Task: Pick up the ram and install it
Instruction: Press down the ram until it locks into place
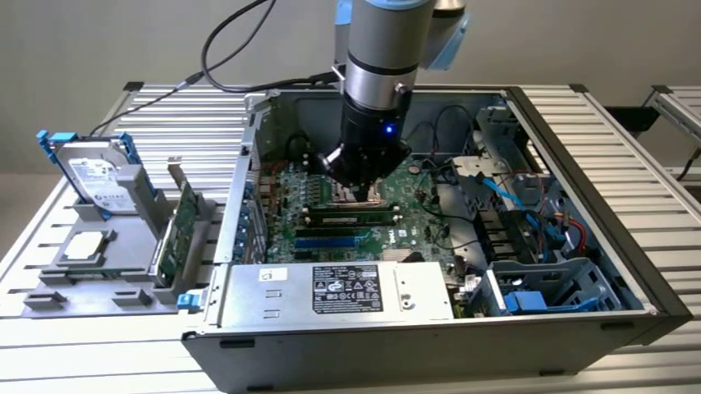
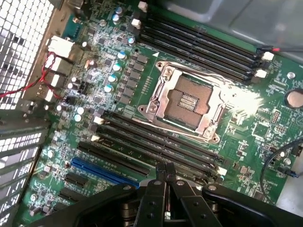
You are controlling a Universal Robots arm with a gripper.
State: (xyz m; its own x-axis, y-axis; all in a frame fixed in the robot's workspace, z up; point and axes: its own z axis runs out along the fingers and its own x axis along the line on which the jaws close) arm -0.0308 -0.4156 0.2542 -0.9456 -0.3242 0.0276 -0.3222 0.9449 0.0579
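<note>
claw (image 2: 165,171): shut tight, tips together, holding nothing | low over motherboard (image 2: 118,80), close above black memory slots (image 2: 156,142)

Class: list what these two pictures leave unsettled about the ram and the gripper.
- Exterior view: the gripper tips are hidden by the arm's own wrist; contact with the motherboard unclear.
- Exterior view: the ram is too small to judge its latches.
- Wrist view: the shut gripper covers part of the memory slots.
</note>
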